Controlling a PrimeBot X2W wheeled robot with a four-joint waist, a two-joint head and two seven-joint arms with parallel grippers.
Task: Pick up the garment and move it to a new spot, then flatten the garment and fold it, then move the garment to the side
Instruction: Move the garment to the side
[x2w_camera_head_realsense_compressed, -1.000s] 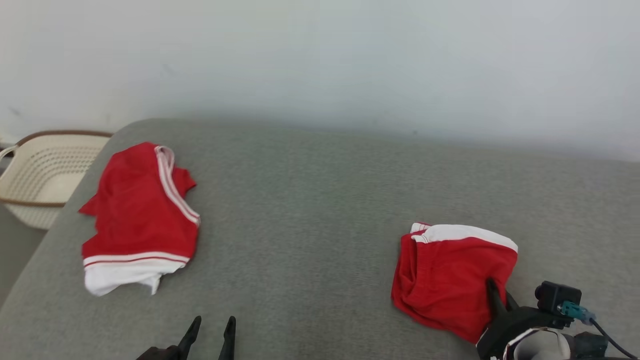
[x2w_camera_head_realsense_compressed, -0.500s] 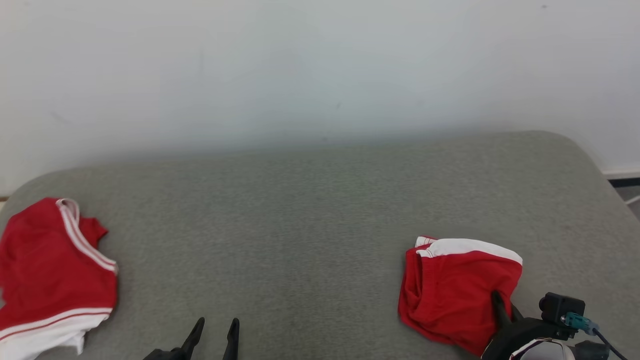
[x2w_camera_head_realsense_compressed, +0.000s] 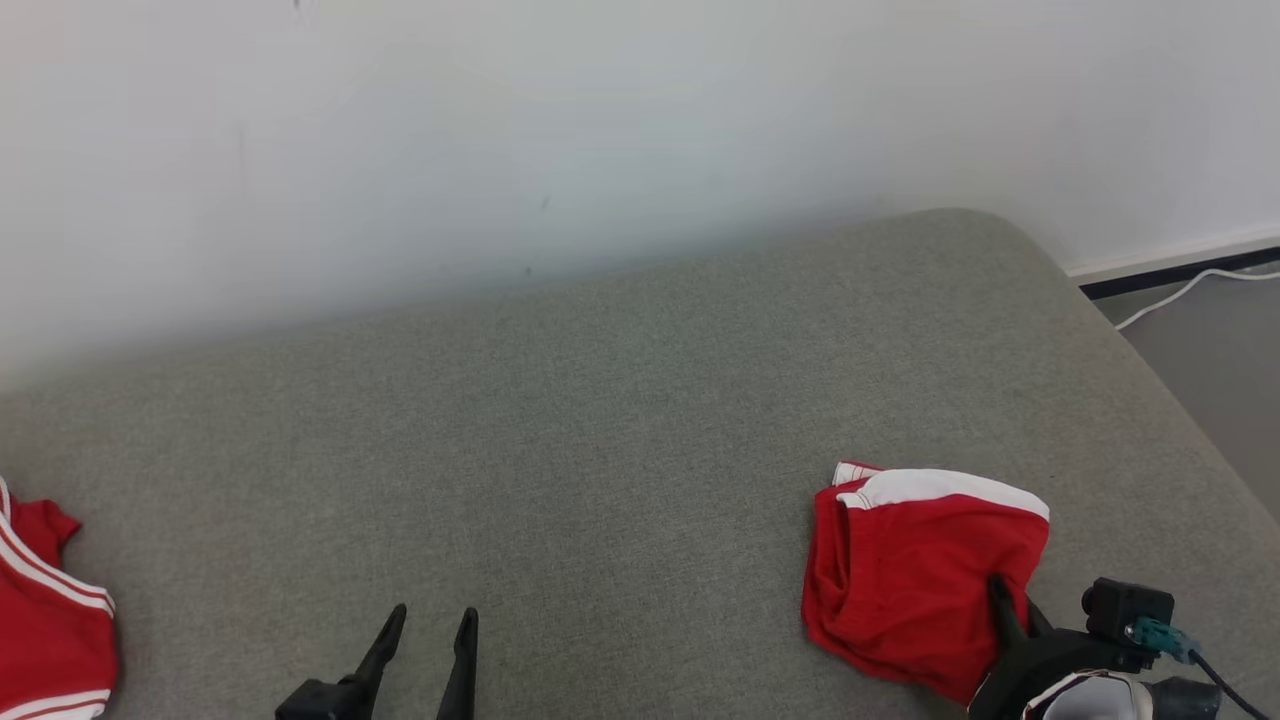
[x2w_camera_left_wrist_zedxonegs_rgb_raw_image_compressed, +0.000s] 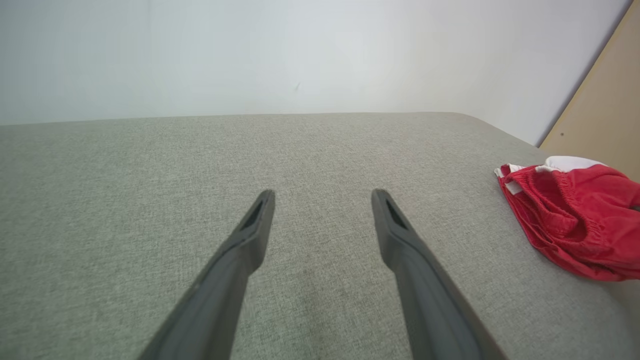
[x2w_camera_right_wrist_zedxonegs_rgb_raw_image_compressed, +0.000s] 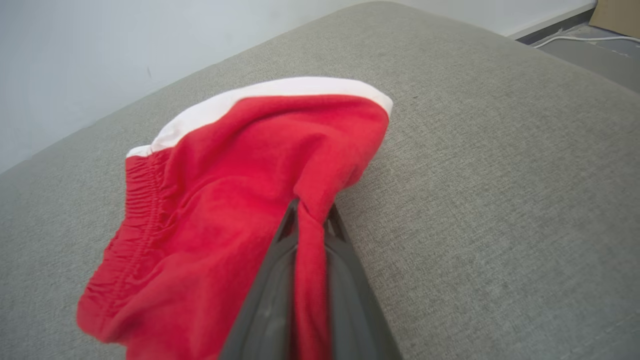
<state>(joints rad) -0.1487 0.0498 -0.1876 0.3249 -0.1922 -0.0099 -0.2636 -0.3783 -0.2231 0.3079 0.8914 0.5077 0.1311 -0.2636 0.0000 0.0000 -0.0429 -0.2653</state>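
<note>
Surface: grey padded surface (x2w_camera_head_realsense_compressed: 620, 420), its far edge meeting a pale wall (x2w_camera_head_realsense_compressed: 500, 120) at 12 o'clock.
Corner: rounded, at 1 o'clock in the head view; from it the right edge runs down toward 4 o'clock.
Beyond the edge: floor (x2w_camera_head_realsense_compressed: 1210, 340) with a white cable (x2w_camera_head_realsense_compressed: 1180, 290) at 2 o'clock.
Garment: red shorts with a white band (x2w_camera_head_realsense_compressed: 920, 570), bunched at 4 o'clock, lying on the padding near the right edge.
Right fingers (x2w_camera_right_wrist_zedxonegs_rgb_raw_image_compressed: 280, 260): narrow, pinching a fold of the garment's near right corner.
Left fingers (x2w_camera_left_wrist_zedxonegs_rgb_raw_image_compressed: 260, 215): spread wide, holding nothing, low over bare padding at 7 o'clock.
Open room: broad bare padding from the garment toward 9 and 11 o'clock.
Left margin: second red and white garment (x2w_camera_head_realsense_compressed: 45, 620) at 8 o'clock, cut by the frame.
</note>
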